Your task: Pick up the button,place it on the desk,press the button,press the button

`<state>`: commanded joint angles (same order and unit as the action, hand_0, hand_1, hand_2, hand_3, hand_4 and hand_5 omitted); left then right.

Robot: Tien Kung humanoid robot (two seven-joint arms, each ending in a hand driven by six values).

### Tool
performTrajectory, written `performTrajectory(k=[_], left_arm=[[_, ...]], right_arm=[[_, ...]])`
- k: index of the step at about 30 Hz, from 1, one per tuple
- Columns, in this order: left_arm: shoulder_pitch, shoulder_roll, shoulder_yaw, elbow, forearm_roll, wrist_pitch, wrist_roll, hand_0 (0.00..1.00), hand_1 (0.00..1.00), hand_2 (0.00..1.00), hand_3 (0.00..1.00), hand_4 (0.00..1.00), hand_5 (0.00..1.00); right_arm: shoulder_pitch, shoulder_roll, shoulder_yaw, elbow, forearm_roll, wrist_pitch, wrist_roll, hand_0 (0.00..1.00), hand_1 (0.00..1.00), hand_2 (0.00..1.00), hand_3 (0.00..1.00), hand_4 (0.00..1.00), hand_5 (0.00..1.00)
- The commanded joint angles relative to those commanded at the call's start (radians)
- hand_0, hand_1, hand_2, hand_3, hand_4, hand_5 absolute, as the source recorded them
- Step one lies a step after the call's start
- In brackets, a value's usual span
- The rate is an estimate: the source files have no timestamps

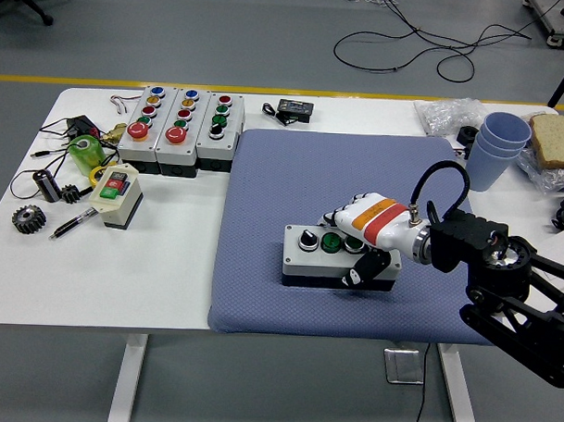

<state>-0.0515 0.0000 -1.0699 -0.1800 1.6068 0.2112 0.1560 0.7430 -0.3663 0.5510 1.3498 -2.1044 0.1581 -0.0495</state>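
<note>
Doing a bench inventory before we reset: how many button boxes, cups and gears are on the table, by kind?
Grey multi-button boxes at the far left: 3
Grey button box on the blue mat, under the right hand: 1
Small red/green switch box: 1
Stacked blue cups, count unclear: 1 stack
Black gears: 2
Total: 8

Grey floor with a yellow line, loose black cables, behind a white table.

Robotics lab, grey floor with loose cables, control boxes, gear
</note>
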Motion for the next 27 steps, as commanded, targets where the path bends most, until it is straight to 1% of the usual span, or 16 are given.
performTrajectory(k=[4, 5, 10, 11, 13, 16, 18, 19, 20, 22, 23, 25, 26, 27], left_arm=[[0.000, 0.000, 0.000, 0.000, -0.001, 0.000, 0.000, 0.595, 0.636, 0.673, 0.546, 0.346, 0.692], [0.000, 0.000, 0.000, 0.000, -0.001, 0.000, 0.000, 0.596, 0.635, 0.673, 0.545, 0.346, 0.692], [0.001, 0.000, -0.002, 0.000, 0.001, -0.001, 0.001, 0.596, 0.635, 0.673, 0.545, 0.346, 0.692], [0.000, 0.000, -0.001, 0.000, 0.001, -0.001, 0.001, 0.595, 0.635, 0.672, 0.545, 0.346, 0.693], [0.000, 0.000, -0.001, 0.000, 0.001, -0.001, 0.001, 0.595, 0.635, 0.672, 0.545, 0.346, 0.693], [0.001, 0.000, 0.003, 0.000, -0.005, 0.000, 0.000, 0.595, 0.635, 0.672, 0.545, 0.346, 0.693], [0.001, 0.000, 0.001, 0.000, -0.002, -0.001, 0.000, 0.595, 0.635, 0.672, 0.545, 0.347, 0.695], [0.002, 0.000, -0.001, 0.000, 0.000, -0.001, 0.000, 0.595, 0.635, 0.672, 0.545, 0.347, 0.695], [0.002, 0.000, -0.001, 0.000, 0.000, -0.001, 0.000, 0.595, 0.635, 0.672, 0.545, 0.347, 0.695], [0.002, 0.000, -0.004, 0.000, 0.003, -0.001, 0.000, 0.595, 0.635, 0.672, 0.545, 0.347, 0.695], [0.002, 0.000, -0.005, 0.000, 0.003, -0.001, 0.000, 0.595, 0.635, 0.672, 0.545, 0.346, 0.695], [0.002, 0.000, -0.007, 0.000, 0.007, -0.001, 0.001, 0.595, 0.635, 0.672, 0.545, 0.346, 0.695], [0.002, 0.000, -0.010, 0.000, 0.010, -0.001, 0.001, 0.595, 0.635, 0.672, 0.545, 0.346, 0.695], [0.003, 0.000, -0.011, 0.000, 0.011, -0.001, 0.001, 0.595, 0.635, 0.672, 0.545, 0.346, 0.695]], right_arm=[[-0.006, -0.002, 0.012, 0.018, 0.016, -0.003, -0.004, 0.919, 0.748, 0.836, 0.865, 0.996, 0.417], [-0.006, -0.002, 0.014, 0.019, 0.018, -0.002, -0.005, 0.935, 0.784, 0.884, 0.917, 0.998, 0.424], [-0.007, 0.003, 0.019, 0.032, 0.018, 0.008, -0.009, 0.935, 0.784, 0.884, 0.917, 0.998, 0.424], [-0.009, 0.003, 0.021, 0.038, 0.018, 0.011, -0.010, 0.938, 0.805, 0.890, 0.938, 0.998, 0.427], [-0.010, 0.003, 0.023, 0.041, 0.018, 0.012, -0.010, 0.938, 0.805, 0.890, 0.938, 0.998, 0.427], [-0.021, -0.004, 0.044, 0.074, 0.036, 0.015, -0.012, 0.938, 0.805, 0.890, 0.938, 0.998, 0.427], [-0.033, -0.006, 0.076, 0.110, 0.050, -0.002, -0.023, 0.923, 0.800, 0.889, 0.940, 0.997, 0.424], [-0.042, -0.007, 0.100, 0.133, 0.049, -0.020, -0.032, 0.923, 0.800, 0.889, 0.940, 0.997, 0.424], [-0.046, -0.008, 0.109, 0.142, 0.049, -0.027, -0.036, 0.923, 0.800, 0.889, 0.940, 0.997, 0.424], [-0.065, -0.017, 0.145, 0.172, 0.047, -0.061, -0.043, 0.923, 0.800, 0.889, 0.940, 0.997, 0.424], [-0.067, -0.018, 0.150, 0.177, 0.046, -0.066, -0.044, 0.680, 0.453, 0.619, 0.864, 0.987, 0.407], [-0.090, -0.035, 0.183, 0.207, 0.035, -0.115, -0.055, 0.680, 0.453, 0.619, 0.864, 0.987, 0.407], [-0.109, -0.051, 0.209, 0.229, 0.025, -0.142, -0.059, 0.680, 0.453, 0.619, 0.864, 0.987, 0.407], [-0.119, -0.060, 0.224, 0.241, 0.023, -0.157, -0.062, 0.680, 0.453, 0.619, 0.864, 0.987, 0.407]])
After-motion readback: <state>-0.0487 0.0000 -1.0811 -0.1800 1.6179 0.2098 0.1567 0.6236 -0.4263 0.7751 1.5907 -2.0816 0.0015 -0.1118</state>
